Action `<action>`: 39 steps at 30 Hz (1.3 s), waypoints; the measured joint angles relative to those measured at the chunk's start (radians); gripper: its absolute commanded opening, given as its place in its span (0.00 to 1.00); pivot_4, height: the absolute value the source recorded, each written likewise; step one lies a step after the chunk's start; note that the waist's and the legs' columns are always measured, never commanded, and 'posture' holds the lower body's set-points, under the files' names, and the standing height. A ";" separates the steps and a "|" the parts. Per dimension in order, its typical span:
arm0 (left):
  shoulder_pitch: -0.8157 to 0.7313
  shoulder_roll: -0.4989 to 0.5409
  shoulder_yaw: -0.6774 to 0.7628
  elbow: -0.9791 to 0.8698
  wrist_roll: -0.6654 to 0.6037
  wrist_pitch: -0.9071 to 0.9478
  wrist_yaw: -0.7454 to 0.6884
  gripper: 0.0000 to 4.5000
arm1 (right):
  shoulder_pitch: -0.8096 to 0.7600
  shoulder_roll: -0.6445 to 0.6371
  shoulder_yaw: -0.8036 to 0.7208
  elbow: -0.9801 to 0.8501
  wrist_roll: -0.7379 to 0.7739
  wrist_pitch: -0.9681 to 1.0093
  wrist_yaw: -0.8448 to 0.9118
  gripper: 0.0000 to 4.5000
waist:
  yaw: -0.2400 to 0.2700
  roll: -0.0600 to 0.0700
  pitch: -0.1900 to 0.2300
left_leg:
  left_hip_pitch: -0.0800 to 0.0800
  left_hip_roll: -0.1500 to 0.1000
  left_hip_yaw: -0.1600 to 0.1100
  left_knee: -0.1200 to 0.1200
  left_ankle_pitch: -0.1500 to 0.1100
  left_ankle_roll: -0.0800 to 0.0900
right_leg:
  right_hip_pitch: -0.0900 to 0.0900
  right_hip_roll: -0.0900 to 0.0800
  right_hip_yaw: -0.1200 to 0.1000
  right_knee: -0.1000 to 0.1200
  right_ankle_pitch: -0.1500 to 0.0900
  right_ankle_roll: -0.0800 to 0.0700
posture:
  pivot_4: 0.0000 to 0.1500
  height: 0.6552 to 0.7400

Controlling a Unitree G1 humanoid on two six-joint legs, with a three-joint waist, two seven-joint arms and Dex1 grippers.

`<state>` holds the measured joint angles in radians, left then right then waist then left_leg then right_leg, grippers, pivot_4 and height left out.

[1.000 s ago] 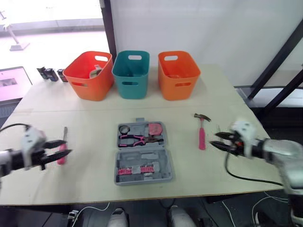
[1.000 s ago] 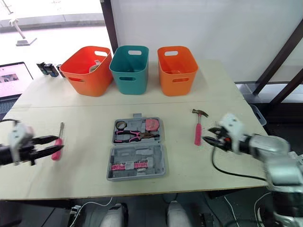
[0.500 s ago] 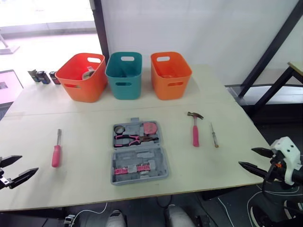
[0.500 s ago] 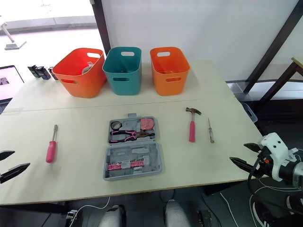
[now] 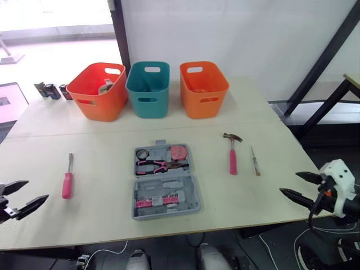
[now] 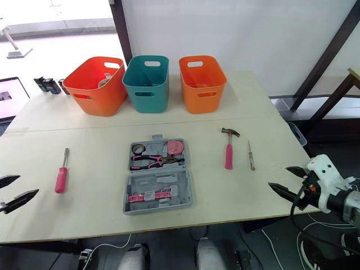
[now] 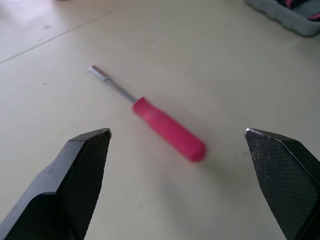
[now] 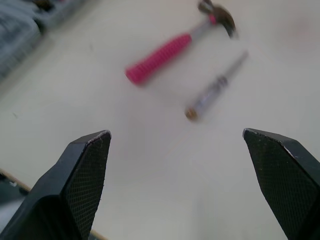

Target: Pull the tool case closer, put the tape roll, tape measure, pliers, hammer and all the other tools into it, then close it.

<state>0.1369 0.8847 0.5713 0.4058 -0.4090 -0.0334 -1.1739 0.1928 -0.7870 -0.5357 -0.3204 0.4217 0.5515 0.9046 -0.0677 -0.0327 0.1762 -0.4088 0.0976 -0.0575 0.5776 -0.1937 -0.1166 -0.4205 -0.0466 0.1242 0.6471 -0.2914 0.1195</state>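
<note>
Both the left tool (image 5: 38, 189) and right tool (image 5: 288, 182) have been drawn back to the desk (image 5: 101, 216) edge, open and empty; the screwdriver (image 5: 67, 184) and hammer (image 5: 232, 160) are left unpacked.

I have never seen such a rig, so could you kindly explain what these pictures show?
This is a two-armed humanoid robot. The two wide pictures come from the paired cameras on its head, looking down over a table. The other two come from cameras on its wrists, looking along each gripper's black fingers. The left gripper and right gripper are both open and hold nothing. On the table lie an open grey tool case with pliers inside, a pink-handled screwdriver, a hammer and a thin metal tool. At the back, a teal bin stands between an orange bin and a second orange bin.
</note>
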 measured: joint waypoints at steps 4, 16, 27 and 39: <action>-0.037 -0.076 -0.096 -0.176 -0.036 0.061 0.005 1.00 | -0.026 0.103 0.055 -0.185 0.015 0.178 -0.214 0.99 | 0.007 -0.002 -0.001 | -0.001 0.000 0.000 0.001 0.000 0.000 | 0.001 0.000 0.000 0.000 0.000 0.000 | 1.00 1.00; -0.006 -0.121 -0.333 -0.689 -0.127 0.211 -0.016 1.00 | -0.380 0.442 0.289 -0.036 -0.239 0.449 -0.834 0.99 | -0.003 0.000 0.000 | -0.001 0.000 0.000 0.002 0.000 0.000 | 0.000 0.001 0.001 0.001 0.001 0.000 | 1.00 1.00; -0.003 -0.144 -0.390 -0.822 -0.148 0.250 0.040 1.00 | -0.659 0.451 0.324 0.486 -0.322 0.295 -0.910 0.99 | -0.003 0.001 0.000 | -0.001 0.000 -0.001 0.001 0.001 0.001 | 0.000 0.002 0.001 0.002 0.000 0.002 | 1.00 1.00; -0.001 -0.141 -0.390 -0.820 -0.147 0.246 0.048 1.00 | -0.716 0.440 0.306 0.656 -0.299 0.227 -0.885 0.06 | 0.000 0.001 0.000 | -0.001 0.000 -0.002 0.005 0.001 0.001 | 0.004 0.002 0.001 0.002 0.001 0.002 | 1.00 1.00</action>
<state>0.1356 0.7441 0.1815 -0.4143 -0.5564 0.2128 -1.1263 -0.5230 -0.3473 -0.2297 0.3355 0.1225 0.7784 0.0196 -0.0681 -0.0316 0.1759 -0.4095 0.0974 -0.0596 0.5826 -0.1931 -0.1158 -0.4164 -0.0445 0.1254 0.6491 -0.2908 0.1219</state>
